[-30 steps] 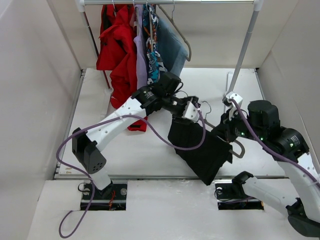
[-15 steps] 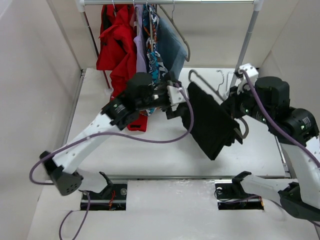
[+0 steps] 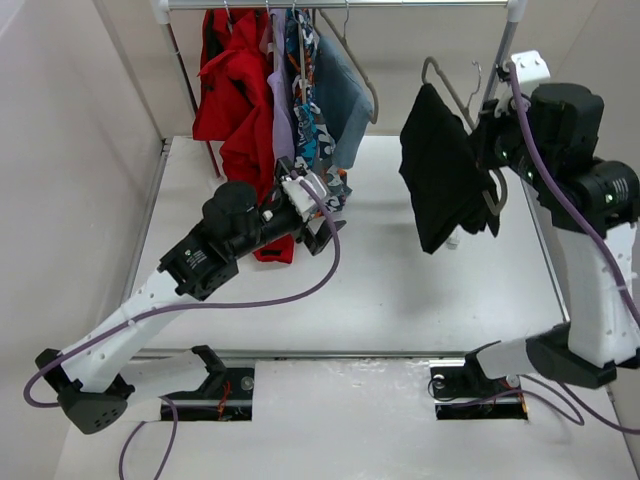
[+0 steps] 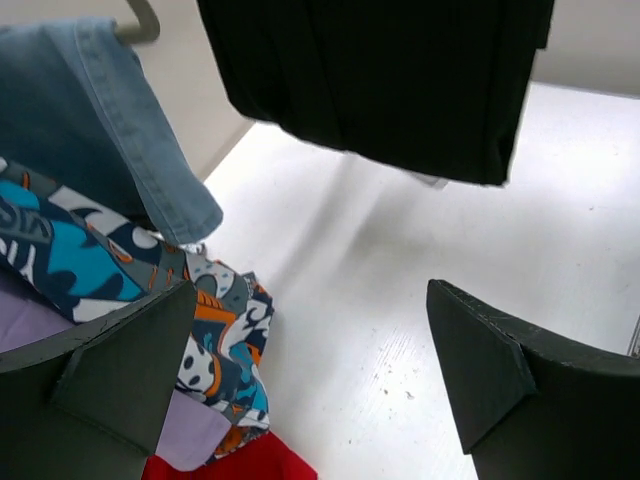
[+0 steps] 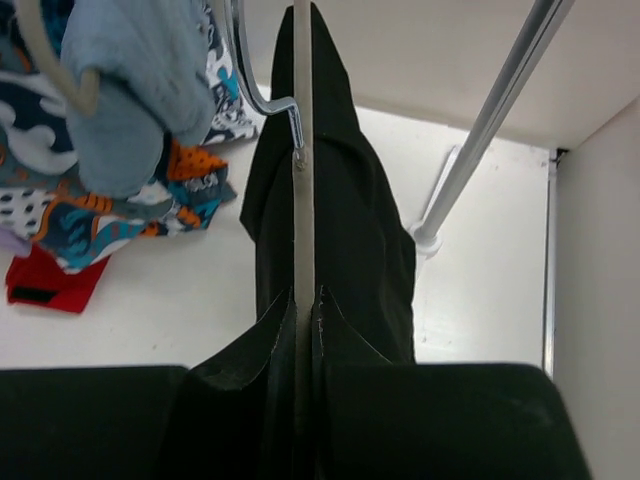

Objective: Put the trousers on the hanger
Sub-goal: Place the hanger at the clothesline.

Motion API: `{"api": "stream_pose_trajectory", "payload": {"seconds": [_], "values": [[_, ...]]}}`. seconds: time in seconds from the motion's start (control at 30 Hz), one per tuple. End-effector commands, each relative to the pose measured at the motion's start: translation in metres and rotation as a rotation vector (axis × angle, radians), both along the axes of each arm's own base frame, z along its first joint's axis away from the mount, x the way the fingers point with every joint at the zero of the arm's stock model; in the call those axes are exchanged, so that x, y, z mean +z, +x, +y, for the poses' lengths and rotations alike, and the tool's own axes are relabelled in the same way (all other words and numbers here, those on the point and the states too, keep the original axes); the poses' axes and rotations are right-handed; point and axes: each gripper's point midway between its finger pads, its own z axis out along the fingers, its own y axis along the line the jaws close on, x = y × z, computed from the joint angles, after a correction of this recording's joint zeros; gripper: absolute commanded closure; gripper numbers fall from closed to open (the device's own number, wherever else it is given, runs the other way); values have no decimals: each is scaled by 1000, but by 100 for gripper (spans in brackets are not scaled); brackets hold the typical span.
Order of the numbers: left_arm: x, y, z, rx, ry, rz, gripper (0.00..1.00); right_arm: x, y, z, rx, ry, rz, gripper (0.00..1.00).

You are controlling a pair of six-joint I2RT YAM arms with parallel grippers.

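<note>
The right gripper (image 3: pixel 488 135) is pressed together on the hanger (image 3: pixel 445 80), pinching its thin bar; the right wrist view shows the fingers shut tight on the bar (image 5: pixel 303 200), with the wire hook above. The trousers (image 3: pixel 440 180) are draped over the hanger and hang in folds, raised off the worktop (image 3: pixel 400 300) at about 2 o'clock in the top view. They are just beside the right post (image 5: pixel 495 125) of the rail (image 3: pixel 400 4).

The left gripper (image 3: pixel 318 210) is spread wide and holds nothing. It sits near the centre of the worktop, at 9 o'clock from the trousers and well apart from them. It is right beside the bottom of the clothes hanging at 11 o'clock.

In the left wrist view, the two fingers (image 4: pixel 120 370) stand far apart. The hem of the trousers (image 4: pixel 380 80) is at 12 o'clock. The jeans (image 4: pixel 100 130) are at 10 o'clock, with a patterned garment (image 4: pixel 60 260) below them. A red garment (image 4: pixel 235 462) shows at 6 o'clock.
</note>
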Motion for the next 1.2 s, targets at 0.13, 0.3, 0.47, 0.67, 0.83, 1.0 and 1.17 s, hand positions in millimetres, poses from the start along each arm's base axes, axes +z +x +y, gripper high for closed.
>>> {"api": "stream_pose_trajectory", "payload": {"seconds": [0.13, 0.3, 0.47, 0.67, 0.83, 1.0, 1.17], "values": [[-4, 5, 11, 67, -46, 15, 1, 70, 77, 3, 11, 15, -261, 100], [-9, 5, 19, 87, -50, 11, 1, 103, 113, 0, -11, 49, -402, 100], [-18, 11, 26, 119, -40, 18, 1, 127, 125, -7, -13, 69, -513, 100], [-23, 17, 32, 144, -38, 20, 1, 123, 152, -32, -74, 74, -518, 100], [-26, 22, 37, 165, -39, 19, 1, 100, 179, -43, -63, 89, -466, 100], [-30, 25, 40, 174, -26, 18, 1, 95, 202, -53, -48, 148, -477, 100], [-33, 27, 42, 183, -19, 26, 1, 103, 211, -52, -14, 194, -505, 100]]}}
